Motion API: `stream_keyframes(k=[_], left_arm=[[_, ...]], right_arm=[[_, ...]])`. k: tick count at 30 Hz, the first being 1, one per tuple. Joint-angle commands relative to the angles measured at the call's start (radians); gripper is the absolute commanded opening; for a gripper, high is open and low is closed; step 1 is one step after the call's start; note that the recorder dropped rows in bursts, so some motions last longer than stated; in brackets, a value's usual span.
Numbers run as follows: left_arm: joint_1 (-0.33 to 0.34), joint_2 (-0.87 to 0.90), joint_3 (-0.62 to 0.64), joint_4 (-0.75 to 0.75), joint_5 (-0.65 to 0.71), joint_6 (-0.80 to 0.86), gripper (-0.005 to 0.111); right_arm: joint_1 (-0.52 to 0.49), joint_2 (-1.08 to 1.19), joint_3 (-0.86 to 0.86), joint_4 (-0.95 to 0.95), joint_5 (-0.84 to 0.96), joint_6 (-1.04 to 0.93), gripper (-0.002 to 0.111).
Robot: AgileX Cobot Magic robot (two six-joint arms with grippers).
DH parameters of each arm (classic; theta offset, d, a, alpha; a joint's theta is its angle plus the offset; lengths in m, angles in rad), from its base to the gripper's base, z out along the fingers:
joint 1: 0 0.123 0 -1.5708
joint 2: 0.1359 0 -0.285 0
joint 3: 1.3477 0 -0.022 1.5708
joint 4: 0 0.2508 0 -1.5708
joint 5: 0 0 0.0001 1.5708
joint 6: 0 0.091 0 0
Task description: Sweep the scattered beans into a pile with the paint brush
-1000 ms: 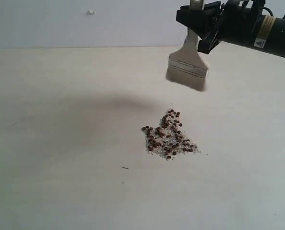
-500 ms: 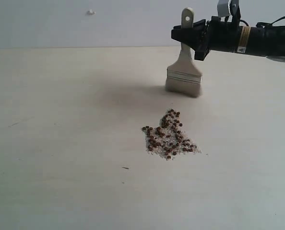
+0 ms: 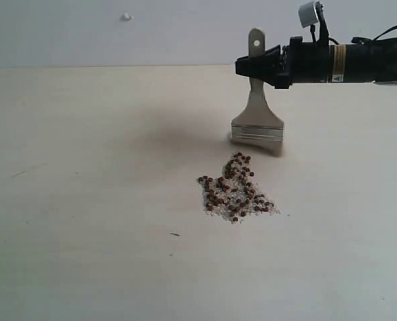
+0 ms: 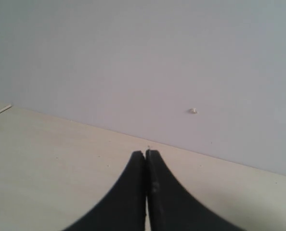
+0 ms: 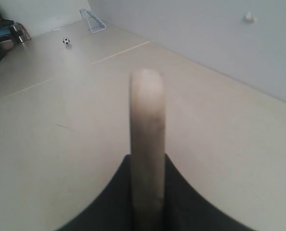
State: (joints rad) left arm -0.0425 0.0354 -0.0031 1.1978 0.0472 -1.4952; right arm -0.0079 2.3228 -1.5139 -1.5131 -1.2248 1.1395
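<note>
**Item 1. Pile** point(image 3: 235, 189): one compact heap on the pale desk point(image 3: 85, 200). It is made of small reddish-brown beans point(image 3: 218, 198) mixed with white grains point(image 3: 233, 194). The outline is roughly triangular, narrowing toward the wall point(image 3: 185, 30). A few grains lie loose at its edge.

**Item 2. Paint brush** point(image 3: 257, 117): stands upright just beyond the pile on the wall side, apart from it. The whitish bristles point(image 3: 258, 143) point down at the desk surface, and whether they press on it cannot be told. The silver ferrule point(image 3: 257, 132) sits above them. The cream handle point(image 5: 147, 110) rises past the grip, and its holed end shows on top.

**Item 3. Right tool** point(image 3: 255, 67): black, reaching in level above the pile. Its jaws are clamped on the brush handle from both sides point(image 5: 147, 158).

**Item 4. Left tool** point(image 4: 146, 159): jaws pressed together with nothing between them. It faces the wall, high over the desk. Its position relative to the pile cannot be told.

**Item 5. Dark speck** point(image 3: 175, 235): lies on the desk near the pile, on the side away from the wall.
</note>
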Motion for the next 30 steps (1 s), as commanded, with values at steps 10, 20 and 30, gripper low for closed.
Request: stream_keyframes(k=[10, 20, 30], left_arm=[[0.003, -0.004, 0.003, -0.003, 0.002, 0.001, 0.0], [0.003, -0.004, 0.003, -0.003, 0.002, 0.001, 0.0], [0.003, -0.004, 0.003, -0.003, 0.002, 0.001, 0.0]], right_arm=[[0.062, -0.004, -0.005, -0.079, 0.004, 0.16, 0.0], [0.073, -0.016, -0.005, -0.139, 0.004, 0.338, 0.0], [0.073, -0.016, -0.005, -0.167, 0.004, 0.411, 0.0]])
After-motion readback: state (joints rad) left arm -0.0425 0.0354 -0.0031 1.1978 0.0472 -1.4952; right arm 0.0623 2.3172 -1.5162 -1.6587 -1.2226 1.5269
